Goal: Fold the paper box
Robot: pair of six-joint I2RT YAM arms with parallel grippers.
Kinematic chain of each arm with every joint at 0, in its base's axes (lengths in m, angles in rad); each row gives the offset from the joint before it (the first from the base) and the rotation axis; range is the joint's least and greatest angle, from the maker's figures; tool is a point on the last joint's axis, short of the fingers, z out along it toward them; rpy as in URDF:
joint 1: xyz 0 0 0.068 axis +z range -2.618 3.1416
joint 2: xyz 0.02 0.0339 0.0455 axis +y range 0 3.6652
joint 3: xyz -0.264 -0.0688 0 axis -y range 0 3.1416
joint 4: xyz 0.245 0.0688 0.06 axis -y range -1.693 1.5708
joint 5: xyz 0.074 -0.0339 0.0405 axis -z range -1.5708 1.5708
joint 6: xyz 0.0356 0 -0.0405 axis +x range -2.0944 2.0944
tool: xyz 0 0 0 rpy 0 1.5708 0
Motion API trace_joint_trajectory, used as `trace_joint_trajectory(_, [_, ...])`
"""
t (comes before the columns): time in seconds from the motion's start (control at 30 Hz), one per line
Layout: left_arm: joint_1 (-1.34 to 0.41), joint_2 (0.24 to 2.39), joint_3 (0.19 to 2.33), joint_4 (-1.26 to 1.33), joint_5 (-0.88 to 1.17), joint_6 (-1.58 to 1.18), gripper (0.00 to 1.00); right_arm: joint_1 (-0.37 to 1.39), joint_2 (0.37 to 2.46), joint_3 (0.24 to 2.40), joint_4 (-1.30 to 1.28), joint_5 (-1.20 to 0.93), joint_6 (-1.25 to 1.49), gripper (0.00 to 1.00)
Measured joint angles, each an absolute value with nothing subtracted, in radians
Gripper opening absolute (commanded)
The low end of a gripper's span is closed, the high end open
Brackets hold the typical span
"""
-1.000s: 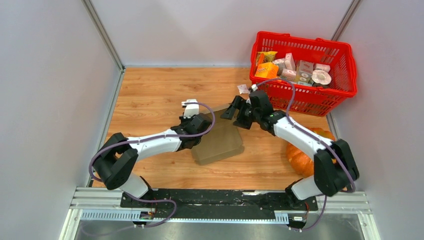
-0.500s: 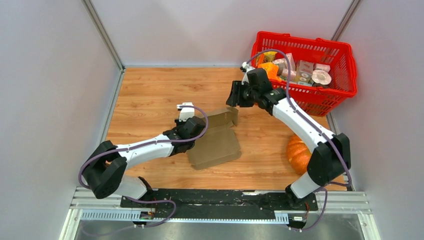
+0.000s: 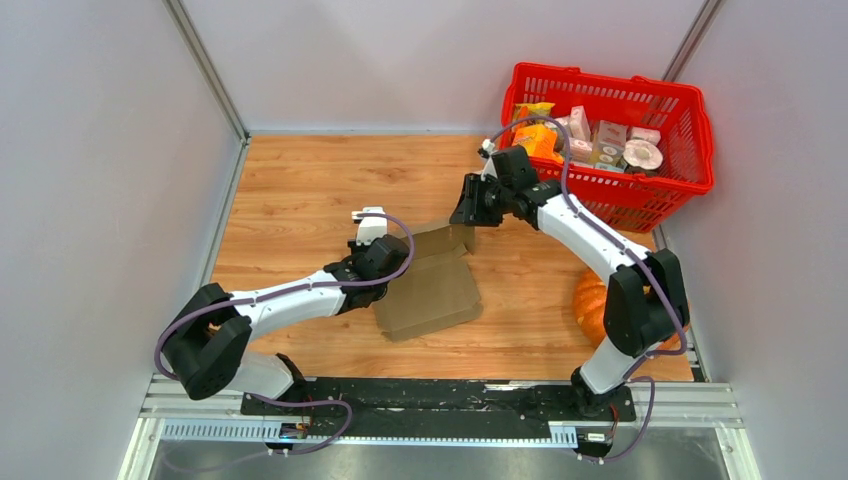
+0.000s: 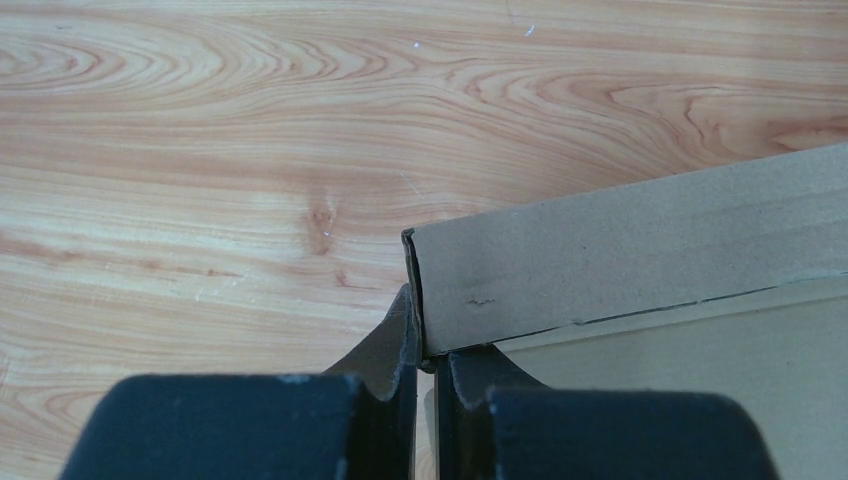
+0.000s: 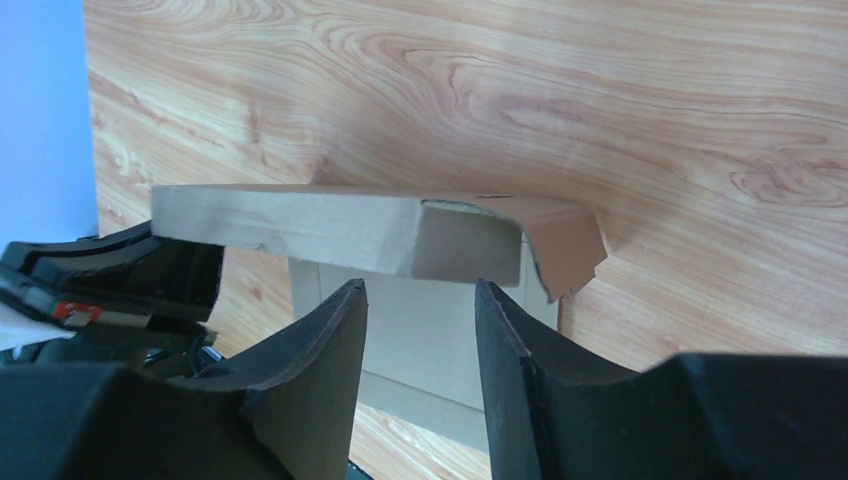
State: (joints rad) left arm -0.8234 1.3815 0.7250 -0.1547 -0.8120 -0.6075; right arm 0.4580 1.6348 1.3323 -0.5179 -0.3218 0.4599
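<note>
Left gripper (image 3: 388, 263) at the paper box's (image 3: 432, 290) left edge — right gripper (image 3: 466, 213) hangs by its raised far flap.

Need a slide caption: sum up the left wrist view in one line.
The left gripper pinches a folded edge of the paper box over the wooden table.

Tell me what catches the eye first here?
A red basket crammed with small packages fills the far right corner. Mid-table, the left gripper pinches an edge of the brown paper box while the right gripper hovers open at its far corner. An orange pumpkin sits by the right arm.
</note>
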Motion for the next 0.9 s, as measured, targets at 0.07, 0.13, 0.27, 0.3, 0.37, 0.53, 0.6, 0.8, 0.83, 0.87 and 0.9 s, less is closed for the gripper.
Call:
trace_joint_trajectory(0.07, [-0.823, 1.382, 0.725, -0.155, -0.812, -0.607, 0.00, 0.456, 1.660, 1.326, -0.503, -0.327, 0.467, 0.45])
trace_joint_trajectory(0.13, [-0.823, 1.382, 0.725, -0.155, -0.811, -0.607, 0.00, 0.455, 1.683, 1.319, -0.488, -0.335, 0.472, 0.45])
trace_joint_trajectory(0.27, [-0.823, 1.382, 0.725, -0.156, -0.809, -0.608, 0.00, 0.455, 1.695, 1.285, -0.441, -0.371, 0.495, 0.44])
trace_joint_trajectory(0.3, [-0.823, 1.382, 0.725, -0.156, -0.809, -0.607, 0.00, 0.455, 1.696, 1.282, -0.432, -0.380, 0.502, 0.44])
trace_joint_trajectory(0.37, [-0.823, 1.382, 0.725, -0.156, -0.809, -0.608, 0.00, 0.453, 1.697, 1.274, -0.403, -0.410, 0.525, 0.46])
trace_joint_trajectory(0.53, [-0.823, 1.382, 0.725, -0.156, -0.809, -0.611, 0.00, 0.435, 1.699, 1.214, -0.272, -0.502, 0.642, 0.51])
trace_joint_trajectory(0.6, [-0.823, 1.382, 0.725, -0.156, -0.808, -0.613, 0.00, 0.421, 1.703, 1.193, -0.226, -0.535, 0.690, 0.51])
trace_joint_trajectory(0.8, [-0.822, 1.382, 0.725, -0.156, -0.805, -0.622, 0.00, 0.389, 1.745, 1.176, -0.088, -0.605, 0.817, 0.45])
trace_joint_trajectory(0.83, [-0.822, 1.382, 0.725, -0.156, -0.805, -0.623, 0.00, 0.389, 1.747, 1.174, -0.072, -0.609, 0.832, 0.44])
trace_joint_trajectory(0.87, [-0.822, 1.382, 0.725, -0.157, -0.805, -0.624, 0.00, 0.389, 1.747, 1.174, -0.060, -0.610, 0.852, 0.42])
trace_joint_trajectory(0.9, [-0.822, 1.382, 0.725, -0.157, -0.805, -0.625, 0.00, 0.389, 1.747, 1.174, -0.049, -0.610, 0.872, 0.30])
